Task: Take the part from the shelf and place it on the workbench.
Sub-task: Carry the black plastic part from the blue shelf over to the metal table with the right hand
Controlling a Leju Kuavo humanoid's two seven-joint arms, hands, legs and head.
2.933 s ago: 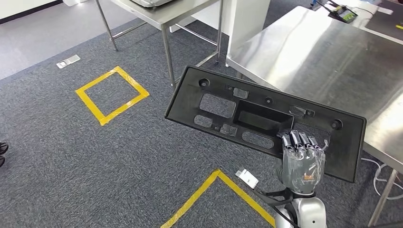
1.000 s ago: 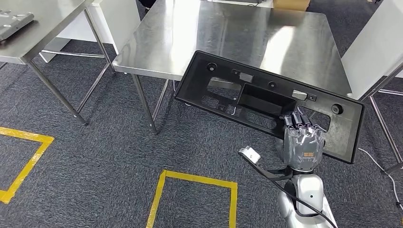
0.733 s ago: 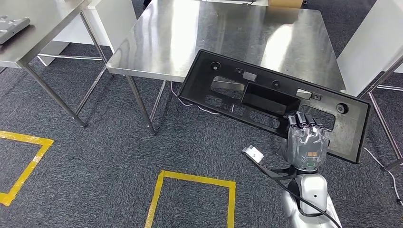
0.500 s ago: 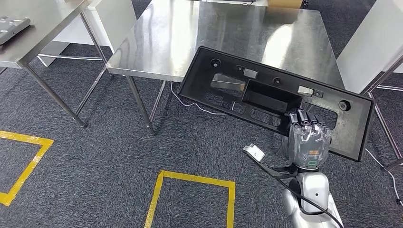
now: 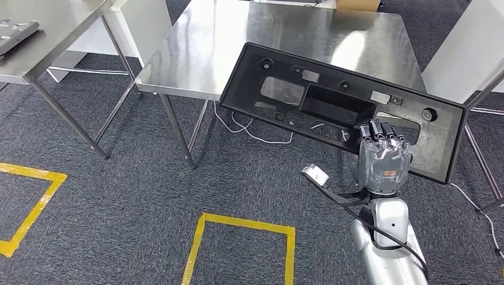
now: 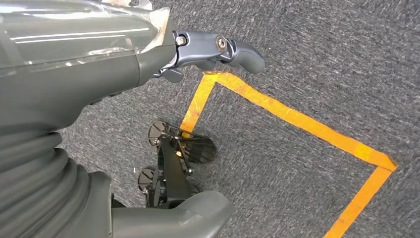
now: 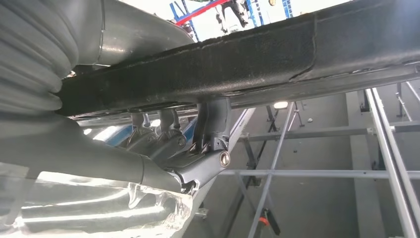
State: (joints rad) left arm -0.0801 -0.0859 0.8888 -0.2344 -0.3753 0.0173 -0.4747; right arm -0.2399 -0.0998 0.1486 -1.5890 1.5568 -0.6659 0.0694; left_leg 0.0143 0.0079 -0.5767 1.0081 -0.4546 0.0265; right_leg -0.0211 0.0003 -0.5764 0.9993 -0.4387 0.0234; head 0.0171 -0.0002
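Observation:
A long black plastic part (image 5: 333, 101) with several cutouts is held up in the head view, tilted, its far edge over the near edge of the steel workbench (image 5: 238, 35). My right hand (image 5: 383, 159) grips the part's near long edge from below, right of its middle. In the right wrist view the part's black rim (image 7: 247, 54) runs across above my right hand (image 7: 114, 158), whose fingers (image 7: 210, 124) reach up behind the rim. My left hand (image 6: 89, 64) hangs over the carpet with its fingers apart, holding nothing.
A second steel table (image 5: 53, 24) with a grey object (image 5: 18, 27) stands at the left. White panels (image 5: 469, 53) flank the workbench on the right. Table legs (image 5: 178, 136), a white cable (image 5: 255, 133) and yellow tape squares (image 5: 243, 222) mark the carpet.
The camera swung round from the taped floor to face the workbench. In the last second my right hand has carried the part a little higher and farther toward the workbench.

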